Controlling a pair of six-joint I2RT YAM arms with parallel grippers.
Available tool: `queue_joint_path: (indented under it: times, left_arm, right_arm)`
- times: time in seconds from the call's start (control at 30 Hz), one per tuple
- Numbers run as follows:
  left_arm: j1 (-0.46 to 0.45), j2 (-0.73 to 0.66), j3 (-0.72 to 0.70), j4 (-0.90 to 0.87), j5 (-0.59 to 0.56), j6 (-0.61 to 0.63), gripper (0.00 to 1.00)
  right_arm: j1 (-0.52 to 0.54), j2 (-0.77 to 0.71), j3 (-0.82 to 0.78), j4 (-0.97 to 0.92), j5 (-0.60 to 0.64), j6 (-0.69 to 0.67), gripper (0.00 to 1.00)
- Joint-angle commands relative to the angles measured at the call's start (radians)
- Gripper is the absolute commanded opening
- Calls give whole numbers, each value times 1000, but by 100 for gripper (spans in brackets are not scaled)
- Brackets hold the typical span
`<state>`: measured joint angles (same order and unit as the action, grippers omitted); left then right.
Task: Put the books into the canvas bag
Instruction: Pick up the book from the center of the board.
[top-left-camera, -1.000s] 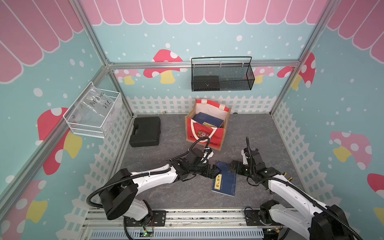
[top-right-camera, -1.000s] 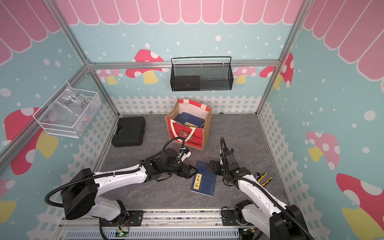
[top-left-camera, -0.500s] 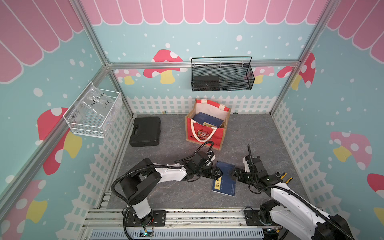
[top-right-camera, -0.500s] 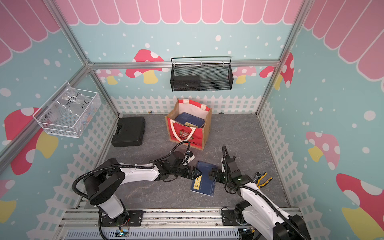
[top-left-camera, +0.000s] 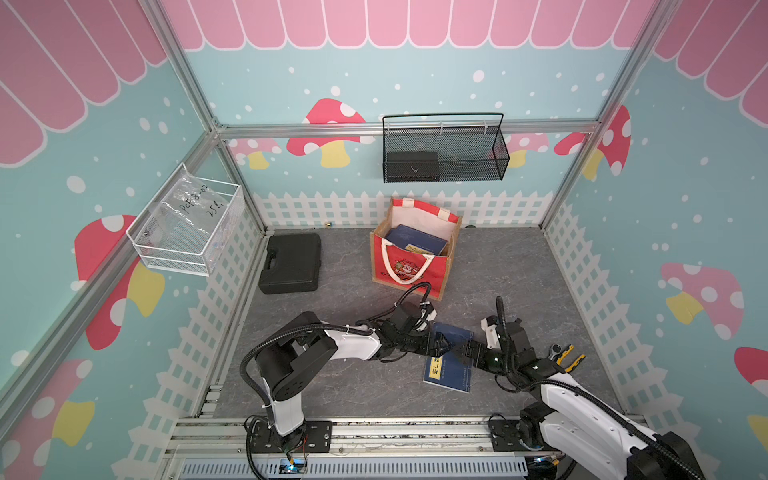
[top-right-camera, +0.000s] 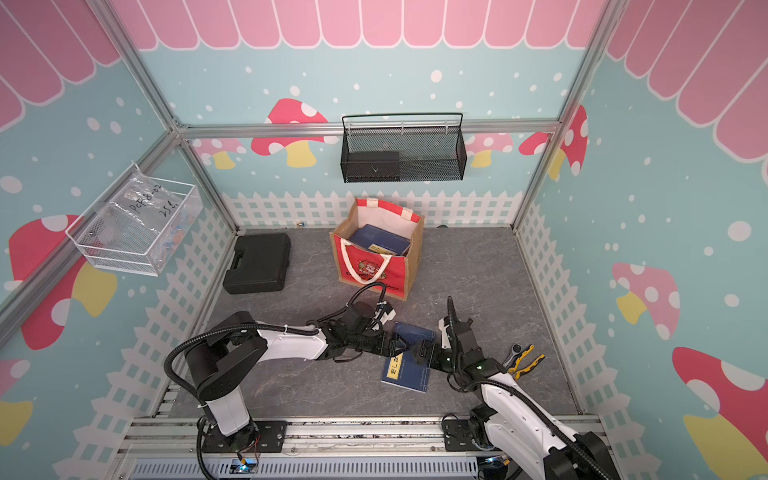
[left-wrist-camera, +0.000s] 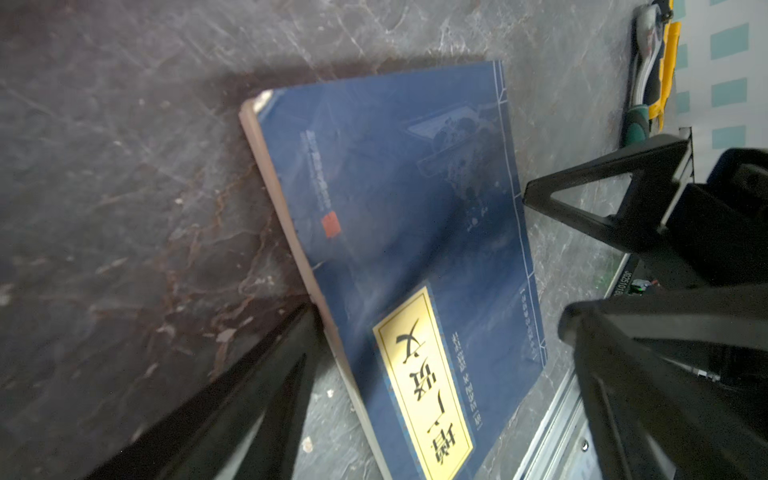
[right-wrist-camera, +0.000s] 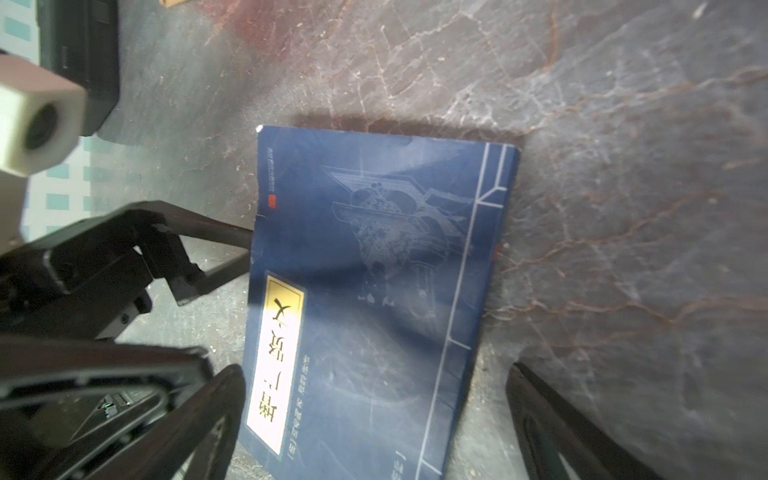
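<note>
You have one book (top-left-camera: 454, 371) out on the grey surface (top-left-camera: 353, 299), a dark blue paperback with one yellow title label, lying at about 6 o'clock from the canvas bag (top-left-camera: 441, 275). There is one bag, standing open toward 12 o'clock on the surface. Inside it you can see the books in the bag (top-left-camera: 415, 242): one dark blue cover on top and a yellow strip at its edge. How many lie beneath cannot be counted.

Your two hands meet at the loose book. The left hand (top-left-camera: 441, 348) comes in from 9 o'clock, and its wrist view shows both jaws spread wide, one tip against the book's page edge and the other just clear of the spine side. The right hand (top-left-camera: 464, 353) comes in from 3 o'clock, its jaws also wide with the book (right-wrist-camera: 374, 249) between them. Neither hand is gripping it.

Elsewhere, count one black case (top-left-camera: 291, 262) at 9 o'clock from the bag, one black mesh basket (top-left-camera: 444, 149) on the back wall, one white wire basket (top-left-camera: 187, 226) on the side wall, and two tools at 3 o'clock from the book: pliers (top-left-camera: 572, 360) and a metal tool (top-left-camera: 555, 350), touching each other
</note>
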<state>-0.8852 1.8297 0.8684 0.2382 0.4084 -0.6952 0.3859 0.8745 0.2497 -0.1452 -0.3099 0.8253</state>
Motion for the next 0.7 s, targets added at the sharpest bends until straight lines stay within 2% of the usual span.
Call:
queue_joint_path:
  times: [0.0, 0.07, 0.43, 0.57, 0.67]
  left_arm:
    - [-6, 35, 24, 35, 34, -15, 79]
    - [-7, 43, 27, 47, 41, -23, 68]
    - [-8, 52, 32, 48, 21, -27, 28]
    - [-8, 48, 32, 44, 15, -27, 7]
    - [-8, 41, 30, 39, 6, -25, 0]
  right_arm:
    - [1, 9, -33, 26, -30, 31, 100]
    - [1, 9, -35, 33, -32, 37, 100]
    - [1, -41, -53, 45, -25, 70, 100]
    - [1, -52, -54, 54, -27, 78, 100]
    - [1, -61, -54, 53, -26, 81, 100]
